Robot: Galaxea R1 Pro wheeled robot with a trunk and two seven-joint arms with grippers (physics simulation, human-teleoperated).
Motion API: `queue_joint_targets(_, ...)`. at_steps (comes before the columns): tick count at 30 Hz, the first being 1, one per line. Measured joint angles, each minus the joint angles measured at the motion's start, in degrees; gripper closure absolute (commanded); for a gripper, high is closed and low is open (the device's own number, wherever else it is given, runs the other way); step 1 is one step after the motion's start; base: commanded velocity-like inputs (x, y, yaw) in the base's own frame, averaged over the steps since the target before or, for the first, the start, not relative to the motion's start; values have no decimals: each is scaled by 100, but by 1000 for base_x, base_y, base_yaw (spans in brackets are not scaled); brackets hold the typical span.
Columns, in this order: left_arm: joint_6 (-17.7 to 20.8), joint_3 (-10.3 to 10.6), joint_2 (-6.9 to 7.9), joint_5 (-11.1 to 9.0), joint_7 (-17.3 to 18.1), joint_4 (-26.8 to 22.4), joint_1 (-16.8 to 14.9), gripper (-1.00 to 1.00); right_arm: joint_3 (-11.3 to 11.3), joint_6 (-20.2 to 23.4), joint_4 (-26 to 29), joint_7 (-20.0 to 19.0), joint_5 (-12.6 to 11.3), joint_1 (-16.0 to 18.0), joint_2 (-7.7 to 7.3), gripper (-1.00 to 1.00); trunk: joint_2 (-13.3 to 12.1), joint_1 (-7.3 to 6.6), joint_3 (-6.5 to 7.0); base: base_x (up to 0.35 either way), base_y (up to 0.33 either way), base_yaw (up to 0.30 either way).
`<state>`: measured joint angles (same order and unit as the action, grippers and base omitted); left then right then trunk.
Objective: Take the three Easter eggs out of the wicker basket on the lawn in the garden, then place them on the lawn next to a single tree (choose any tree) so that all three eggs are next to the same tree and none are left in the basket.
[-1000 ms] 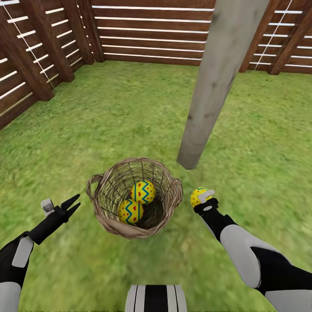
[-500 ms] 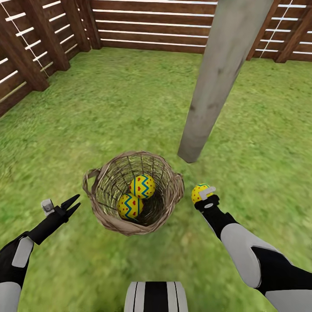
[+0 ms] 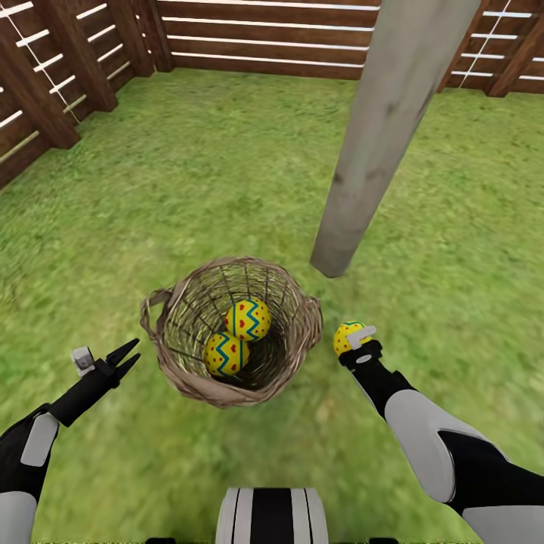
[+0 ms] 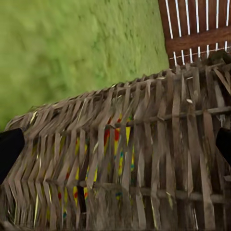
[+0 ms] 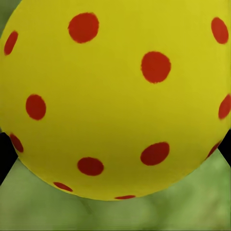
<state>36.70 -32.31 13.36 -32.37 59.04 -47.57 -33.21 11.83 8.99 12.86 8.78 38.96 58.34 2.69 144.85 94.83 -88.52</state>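
Note:
The wicker basket point(image 3: 296, 344) stands on the lawn point(image 3: 189, 189) in front of me, with two Easter eggs point(image 3: 248, 319) point(image 3: 225, 353) lying inside it. My right gripper point(image 3: 352, 341) is shut on the third Easter egg point(image 3: 344, 335), held just right of the basket and a little short of the tree trunk's point(image 3: 374, 143) foot. Up close, that egg point(image 5: 115, 96) sits between the dark fingertips point(image 5: 5, 156). My left gripper point(image 3: 129, 357) is open, just left of the basket. Its wrist view looks at the basket wall point(image 4: 159, 159), with egg colours showing through the weave.
A dark brown slatted wooden fence point(image 3: 264, 38) runs along the far side and the left side point(image 3: 45, 83) of the lawn. Open grass lies around the trunk and to the right point(image 3: 468, 227).
The whole picture has shifted as the camera moved, so basket, trunk and fence sit slightly higher. Both arms keep their pose, the right one still holding the egg.

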Motion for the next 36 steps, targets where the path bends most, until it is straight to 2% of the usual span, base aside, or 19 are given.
queue_joint_targets(7, -3, 0, 0, 0, -1, 0, 0, -100, 16, 3, 271, 7, 80, 3, 3, 100, 11, 15, -155, 0, 0, 0)
queue_joint_targets(10, -3, 0, 0, -2, 3, 9, 0, -100, 5, 2, 288, 1, 67, 3, 2, 100, 11, 16, -155, 0, 0, 0)
queue_joint_targets(11, -3, 0, 0, -2, 3, 9, -2, -100, 9, 3, 290, -2, 71, 3, 3, -100, 11, 16, -155, 0, 0, 0)
queue_joint_targets(15, -3, 0, 0, -2, 20, 8, 1, -100, 19, 4, 30, 367, 84, 3, -2, -100, 10, 16, -155, 0, 0, 0)
queue_joint_targets(18, 2, -1, 0, -10, 20, 8, 0, -100, 5, 4, 23, 187, 93, 4, -3, -100, 8, 11, -112, 0, 0, 0)
queue_joint_targets(19, 1, -1, 1, -11, 20, 8, 1, -100, 8, 5, 26, 21, 102, 4, -4, -100, 7, 8, -89, 0, 0, 0)
queue_joint_targets(20, 1, 0, 0, -10, 21, 8, 1, -100, 6, -4, 15, -10, 36, 2, 0, -100, 5, 6, -68, 0, 0, 0)
queue_joint_targets(28, 5, 0, -8, -9, 21, 9, 0, -100, 33, -10, 63, -12, 3, 1, -33, -100, -6, -14, 110, 0, 0, 0)
queue_joint_targets(30, 6, 0, -8, -4, 21, 9, -2, -100, 138, -19, 74, -8, 10, 1, -30, -100, -9, -19, 154, 0, 0, 0)
queue_joint_targets(33, 6, 1, -13, -3, 21, 9, 0, -100, 493, -7, 177, -10, 22, 1, -27, -100, -13, -27, 220, 0, 0, 0)
queue_joint_targets(36, 6, 0, -12, -3, 21, 9, 1, -100, 579, 203, 503, -23, 18, 1, -33, -100, -17, -34, 287, 0, 0, 0)
